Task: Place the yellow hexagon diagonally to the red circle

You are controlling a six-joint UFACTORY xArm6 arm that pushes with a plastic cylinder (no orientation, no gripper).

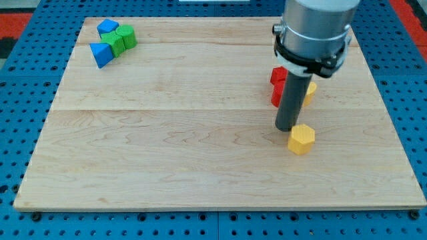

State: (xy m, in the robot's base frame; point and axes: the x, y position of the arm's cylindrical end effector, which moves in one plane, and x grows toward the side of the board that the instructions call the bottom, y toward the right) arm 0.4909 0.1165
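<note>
Camera view shows my tip (pixel 286 128) with no jaws to speak of, touching the yellow hexagon's (pixel 301 139) upper-left edge. The hexagon sits below and right of the red circle (pixel 277 95), which my rod half hides. Pushing further risks carrying it too far away, or clipping the yellow heart (pixel 309 91).

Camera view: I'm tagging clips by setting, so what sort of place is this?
Probably a robotics lab bench: a wooden board lies on a blue perforated base, with small coloured blocks like the yellow hexagon, and my tip touches its upper left.
</note>
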